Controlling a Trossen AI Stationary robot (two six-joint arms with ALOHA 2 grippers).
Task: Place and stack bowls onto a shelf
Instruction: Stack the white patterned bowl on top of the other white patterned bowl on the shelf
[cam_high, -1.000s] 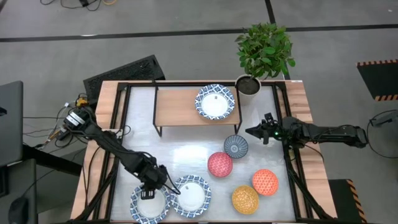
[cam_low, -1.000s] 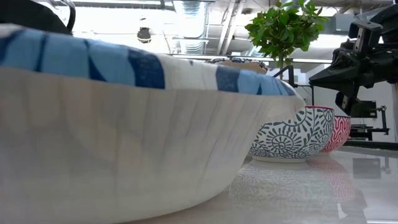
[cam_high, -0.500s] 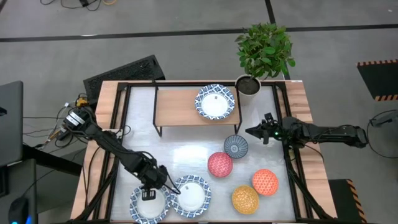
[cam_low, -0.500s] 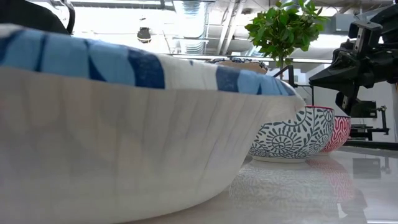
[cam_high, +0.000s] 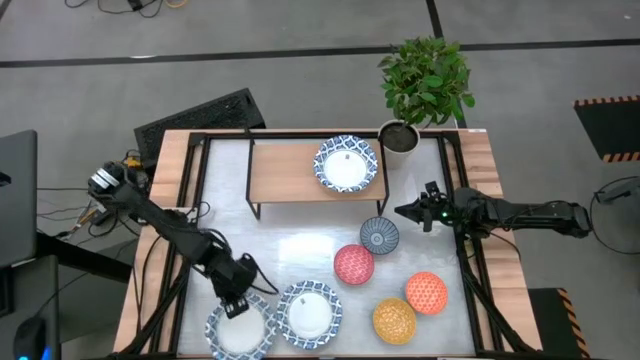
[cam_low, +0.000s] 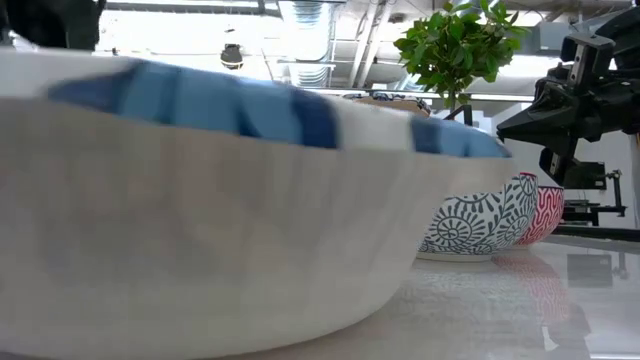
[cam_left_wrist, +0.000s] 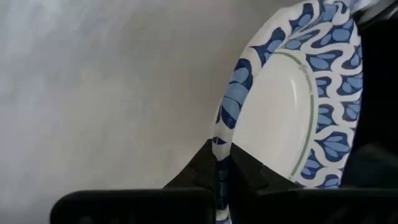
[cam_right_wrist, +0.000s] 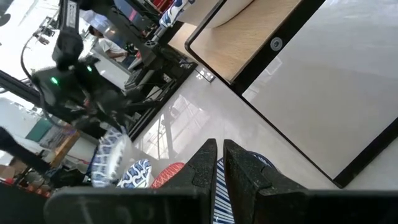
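Note:
My left gripper (cam_high: 235, 300) is shut on the near-left wide blue-and-white bowl (cam_high: 240, 328), which also shows in the right half of the left wrist view (cam_left_wrist: 280, 118). A second wide bowl (cam_high: 310, 312) sits on its base just right of it. A third wide bowl (cam_high: 346, 163) rests on the right part of the light-wood shelf (cam_high: 285, 178). Grey-blue (cam_high: 379, 236), pink-red (cam_high: 353, 264), orange-red (cam_high: 427, 293) and yellow-orange (cam_high: 394, 320) small bowls stand on the table's right half. My right gripper (cam_high: 403, 212) hovers shut beside the grey-blue bowl, holding nothing. My left gripper pinches the wide bowl's patterned rim (cam_left_wrist: 224, 127) on its far side, one finger inside the bowl and one outside. The fingers come from above, slanting down. In the left wrist view the bowl (cam_right_wrist: 107, 158) looks tipped up at the held edge.
A potted plant (cam_high: 402, 135) stands at the shelf's right end. Black frame rails (cam_high: 190, 200) run along the table's sides. Open table lies between the shelf and the near bowls (cam_high: 290, 245).
My left gripper has shut and taken hold of the near-left bowl's rim, rising slightly. In the low view the big bowl close to the camera has shifted and now covers more of the grey-blue bowl behind it.

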